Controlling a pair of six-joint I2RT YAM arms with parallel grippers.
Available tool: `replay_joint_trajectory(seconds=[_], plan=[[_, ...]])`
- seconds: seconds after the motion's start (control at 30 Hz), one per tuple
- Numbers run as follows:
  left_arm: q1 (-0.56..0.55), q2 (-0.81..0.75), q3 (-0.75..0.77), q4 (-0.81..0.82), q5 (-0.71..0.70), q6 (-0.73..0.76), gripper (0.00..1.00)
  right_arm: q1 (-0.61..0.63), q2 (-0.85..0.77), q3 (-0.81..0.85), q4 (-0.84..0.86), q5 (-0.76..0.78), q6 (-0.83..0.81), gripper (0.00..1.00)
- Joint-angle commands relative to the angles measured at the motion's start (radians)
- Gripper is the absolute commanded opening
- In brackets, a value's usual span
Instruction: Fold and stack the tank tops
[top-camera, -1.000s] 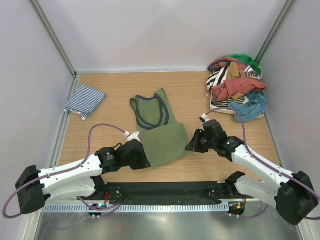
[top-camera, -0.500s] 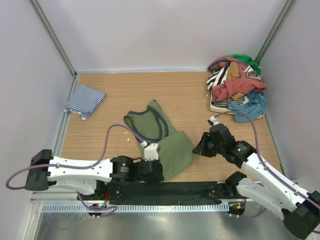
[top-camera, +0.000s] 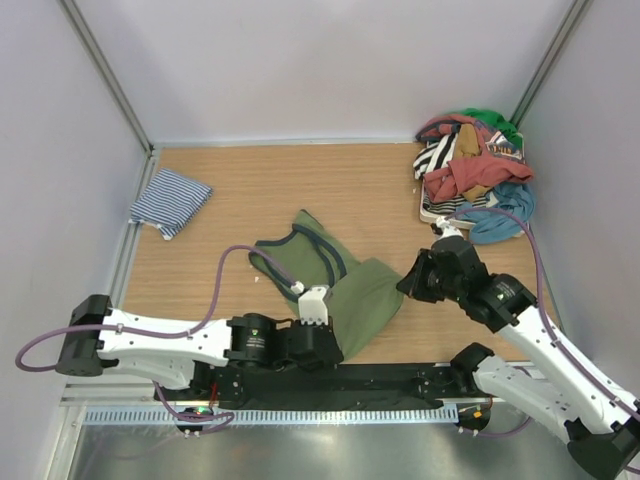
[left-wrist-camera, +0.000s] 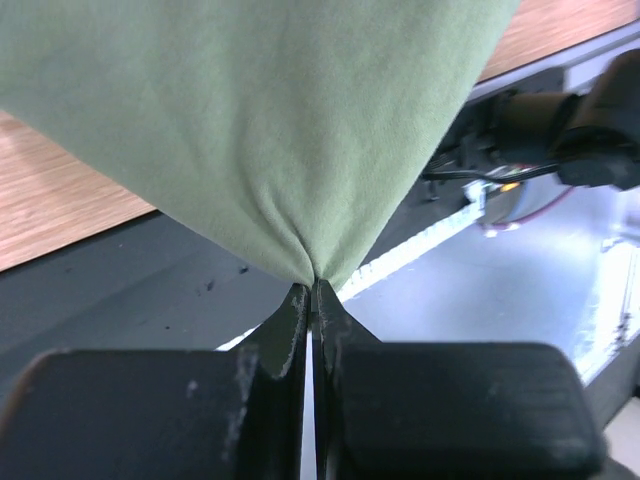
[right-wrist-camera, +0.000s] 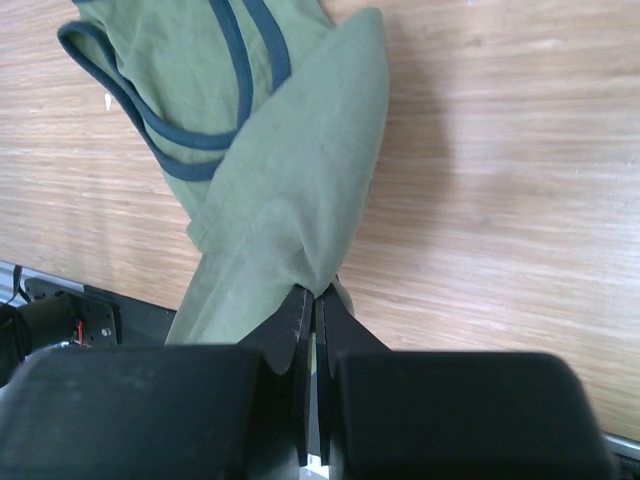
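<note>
The left claw (left-wrist-camera: 312, 286) and right claw (right-wrist-camera: 312, 293) are each clenched on a hem corner of the olive green tank top (top-camera: 335, 283), which sits mid-tabletop (top-camera: 370, 185). The hem is raised, probably to fold it over the straps. The striped tank top (top-camera: 170, 201) waits folded, far left.

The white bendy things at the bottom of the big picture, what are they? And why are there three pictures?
They are two robot arms bolted to a wooden table. The big picture looks down from above; the other two come from small cameras on the wrists, so you see black fingers up close. The left gripper and the right gripper each pinch an edge of a green tank top with dark trim. A folded striped top lies back left, and a pile of clothes sits back right.
</note>
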Motion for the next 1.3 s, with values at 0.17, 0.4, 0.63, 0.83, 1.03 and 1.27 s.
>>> replay_joint_trajectory(seconds=[0.17,0.4,0.63,0.83,1.03,1.27], plan=[[0.101,-0.159,-0.002,-0.019,-0.004,0.006,0.0,0.003,0.237,0.242,0.074,0.047,-0.091,0.01],[0.273,-0.222,0.032,-0.056,0.09,0.081,0.0,0.002,0.422,0.421,0.104,0.024,-0.132,0.01],[0.509,-0.26,0.026,-0.085,0.196,0.157,0.0,0.0,0.613,0.555,0.137,-0.003,-0.157,0.01],[0.725,-0.263,0.009,-0.074,0.34,0.237,0.0,0.002,0.745,0.665,0.172,-0.04,-0.169,0.01],[0.917,-0.255,0.007,-0.082,0.472,0.315,0.0,-0.001,0.874,0.759,0.23,-0.08,-0.177,0.01],[1.126,-0.185,0.009,-0.053,0.628,0.392,0.0,-0.001,1.006,0.843,0.31,-0.116,-0.179,0.01]])
